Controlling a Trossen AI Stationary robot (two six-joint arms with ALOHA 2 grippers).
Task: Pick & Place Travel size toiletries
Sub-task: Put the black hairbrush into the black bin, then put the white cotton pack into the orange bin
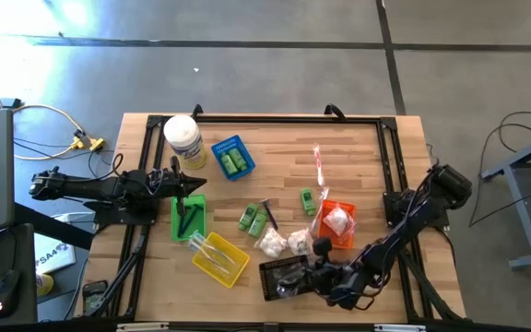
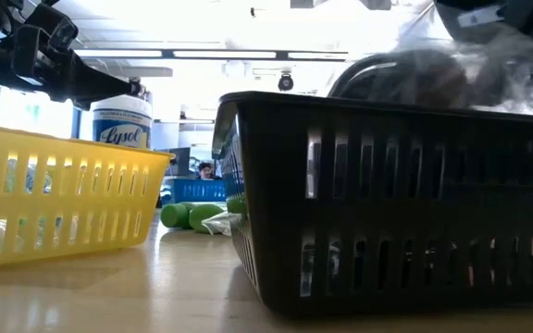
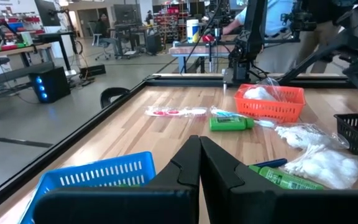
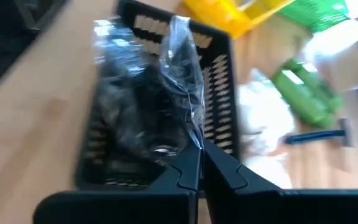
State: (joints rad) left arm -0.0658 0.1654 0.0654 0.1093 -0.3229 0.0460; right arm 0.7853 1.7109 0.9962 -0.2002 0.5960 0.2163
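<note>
My right gripper is over the black basket near the table's front edge, shut on a clear-wrapped packet of dark pieces. The packet bulges above the basket's rim. Loose on the table lie green bottles, white puffy packets, another green bottle, a clear-wrapped stick and a blue razor. My left gripper waits shut at the table's left, above the green basket. My right gripper pinches the clear wrap's gathered edge between its two fingertips, slanting down from the table's right. The packet's bulk lies beyond the fingers, over the black basket's inside. Whether it rests on the basket, I cannot tell.
An orange basket holds a white packet, a blue basket green bottles, and a yellow basket clear sticks. A big white jar stands at the far left. Black rails frame the table.
</note>
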